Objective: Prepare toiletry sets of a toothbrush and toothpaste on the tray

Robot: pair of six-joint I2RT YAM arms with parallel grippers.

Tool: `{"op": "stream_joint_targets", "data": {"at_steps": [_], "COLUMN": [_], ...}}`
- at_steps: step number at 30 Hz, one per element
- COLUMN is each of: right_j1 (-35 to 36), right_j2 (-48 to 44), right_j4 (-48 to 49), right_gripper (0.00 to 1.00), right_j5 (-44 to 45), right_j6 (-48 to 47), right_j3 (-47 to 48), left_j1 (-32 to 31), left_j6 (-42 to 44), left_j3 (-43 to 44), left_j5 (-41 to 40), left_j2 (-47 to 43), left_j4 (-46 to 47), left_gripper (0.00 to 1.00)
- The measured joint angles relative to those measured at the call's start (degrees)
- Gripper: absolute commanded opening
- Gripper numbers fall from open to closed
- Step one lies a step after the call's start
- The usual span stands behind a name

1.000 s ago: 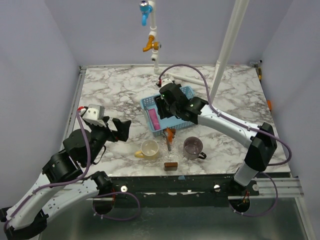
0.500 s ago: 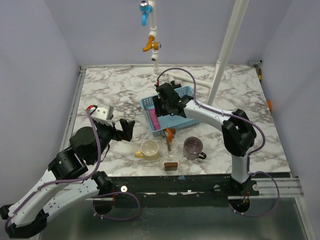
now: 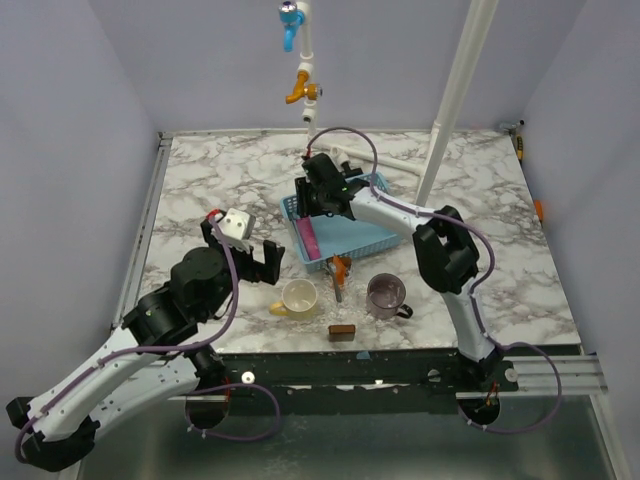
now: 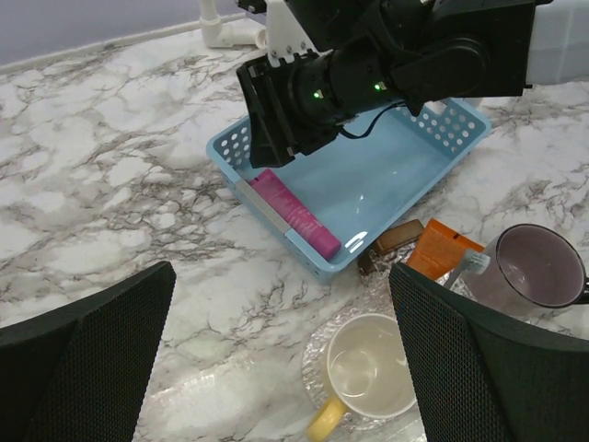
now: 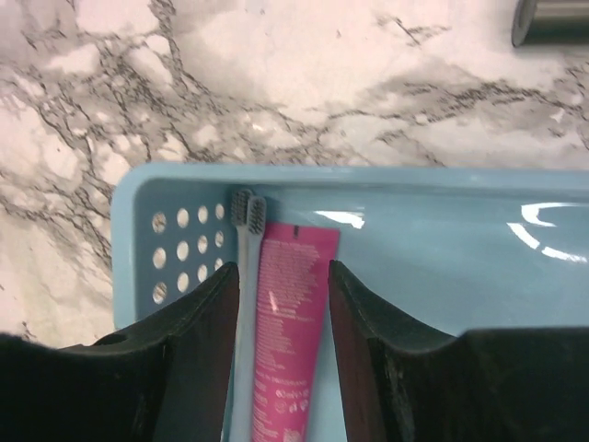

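Note:
A pink toothpaste tube [image 5: 290,313] and a pale toothbrush [image 5: 244,276] lie side by side along the left wall of the blue tray [image 3: 352,226]. My right gripper [image 5: 283,272] is open, with one finger on each side of the pair. The top view places it [image 3: 318,200] over the tray's far-left end. An orange toothpaste tube [image 4: 440,253] lies outside the tray's near edge, with a second pale toothbrush [image 4: 465,267] against it. My left gripper [image 4: 285,359] is wide open and holds nothing. It hovers left of the tray [image 4: 386,175], above a cream cup [image 4: 368,368].
A purple mug [image 3: 386,292] stands right of the cream cup [image 3: 299,297]. A small brown block [image 3: 342,332] sits near the table's front edge. A white pole [image 3: 455,90] rises behind the tray, and pipe fittings [image 3: 305,90] hang at the back.
My right gripper moved toward the tray's far-left end, and its arm folded in. The pink tube stayed put. My left arm swung right and forward toward the cream cup.

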Motion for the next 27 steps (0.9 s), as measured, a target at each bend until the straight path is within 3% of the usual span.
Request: {"op": "stream_joint_targets", "data": {"at_steps": [9, 27], "right_j1": [0.00, -0.11], "right_j2": [5.79, 5.90], "right_j4": [-0.09, 3.69], "right_gripper": [0.46, 0.40], "right_j5": [-0.59, -3.98], "right_j6": [1.49, 4.87], "right_j3": [4.11, 1.40], "left_j1": [0.04, 0.07], "left_j6": [-0.68, -1.33], "left_j3": [-7.26, -9.07], "left_j5": [0.35, 1.64], "left_j2": [-1.03, -3.78], "left_j4": [4.74, 6.29], "left_gripper": [0.99, 0.99]}}
